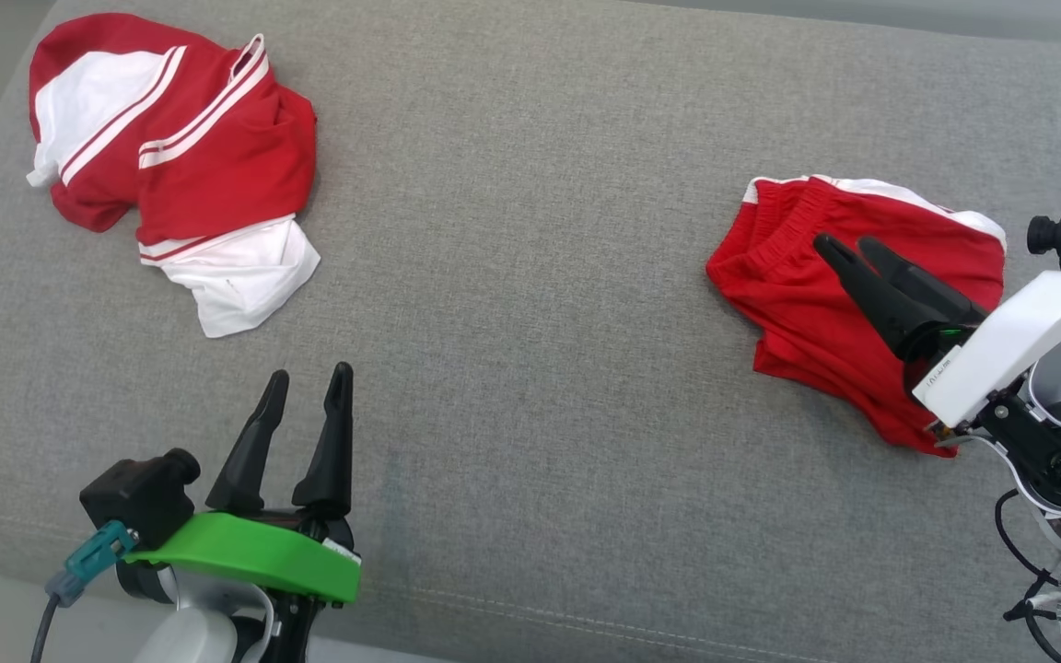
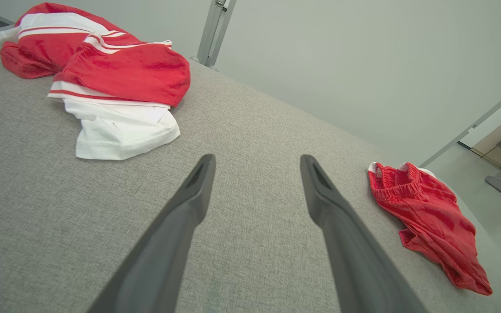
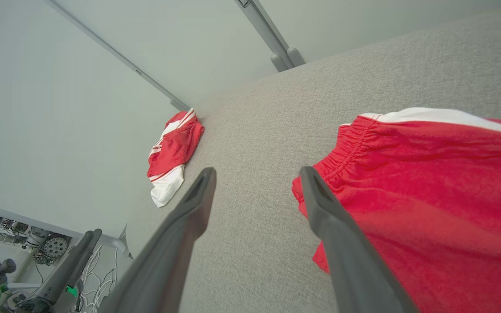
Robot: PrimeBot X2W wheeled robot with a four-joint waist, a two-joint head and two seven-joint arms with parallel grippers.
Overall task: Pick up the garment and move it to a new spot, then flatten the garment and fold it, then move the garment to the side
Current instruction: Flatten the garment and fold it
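Red elastic-waist shorts [image 1: 770, 295] lie folded at frame right, apparently set aside; right hand [image 1: 844, 244] and left hand [image 1: 310, 373] spread, empty, so only withdrawal seems left.

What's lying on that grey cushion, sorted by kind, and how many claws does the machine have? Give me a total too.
Red shorts: 1
Red-and-white top: 1
Claws, the left claw and the right claw: 2
Total: 4

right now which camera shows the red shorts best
The left wrist view: the red shorts lie whole and uncovered. In the head view the right end effector covers part; the right wrist view crops them.
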